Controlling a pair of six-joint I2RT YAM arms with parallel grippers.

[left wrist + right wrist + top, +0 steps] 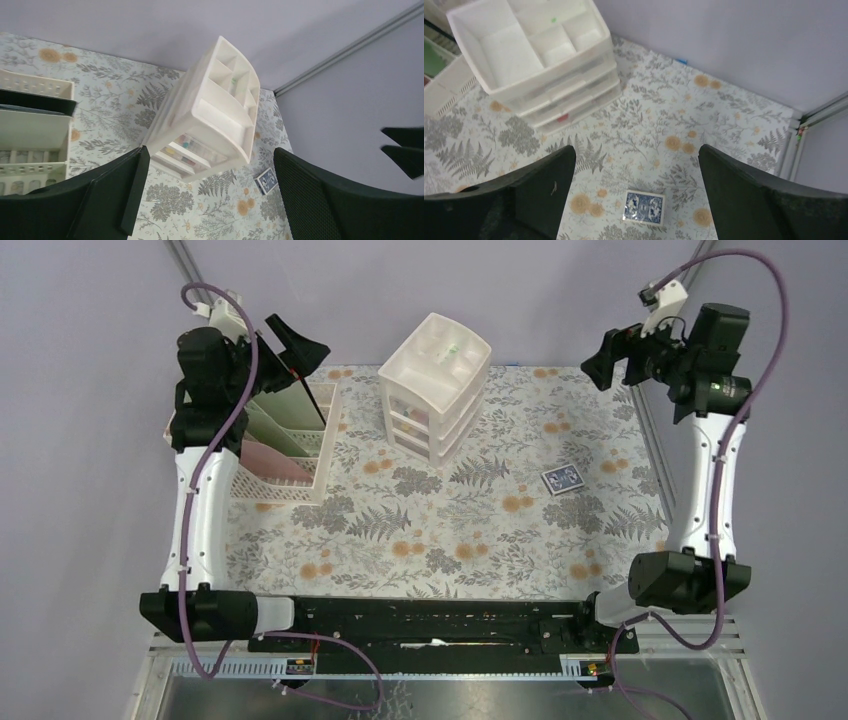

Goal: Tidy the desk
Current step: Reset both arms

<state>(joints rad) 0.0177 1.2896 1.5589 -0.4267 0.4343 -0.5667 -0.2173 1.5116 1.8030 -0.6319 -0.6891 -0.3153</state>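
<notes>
From above, the desk (480, 530) fills the middle: a flat rectangle of pale cloth printed with grey ferns and orange flowers, framed by metal rails. On it stand a glossy white drawer unit (435, 390) and a cream lattice file rack (290, 455), and a small blue card deck (563, 479) lies flat. The left gripper (305, 355) hangs over the rack, and the right gripper (605, 362) over the far right corner.

The left wrist view shows matte black jaws spread wide and empty, and the unit's partitioned top tray.

In the right wrist view the jaws are likewise spread and empty above the deck.
</notes>
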